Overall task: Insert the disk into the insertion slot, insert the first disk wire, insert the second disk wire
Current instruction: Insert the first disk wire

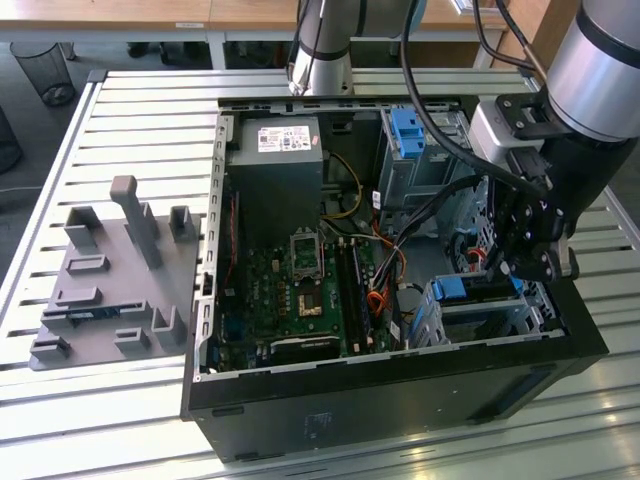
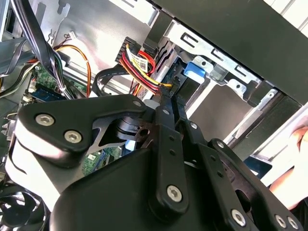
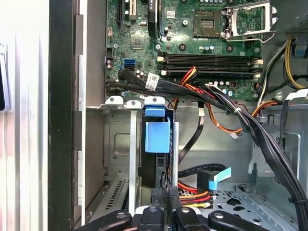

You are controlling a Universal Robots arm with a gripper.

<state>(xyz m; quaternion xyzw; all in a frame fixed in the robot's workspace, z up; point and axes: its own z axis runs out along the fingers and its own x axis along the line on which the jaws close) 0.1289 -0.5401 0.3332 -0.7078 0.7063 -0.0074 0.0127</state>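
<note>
The gripper [image 3: 168, 193] has its black fingers drawn close together, pinching the end of the red-and-yellow disk wire [image 3: 195, 195]. Just beyond, the disk [image 3: 157, 137] in its blue carrier sits inside the insertion slot [image 3: 115, 144]. A green motherboard [image 3: 192, 29] lies farther off.

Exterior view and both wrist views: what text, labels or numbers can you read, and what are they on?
White sticker on the grey metal power supply box: print too small to read.
White tag on the black cable bundle: too blurred to read.
Small white tag on the red and yellow wires: unreadable.
No text can be quoted.
</note>
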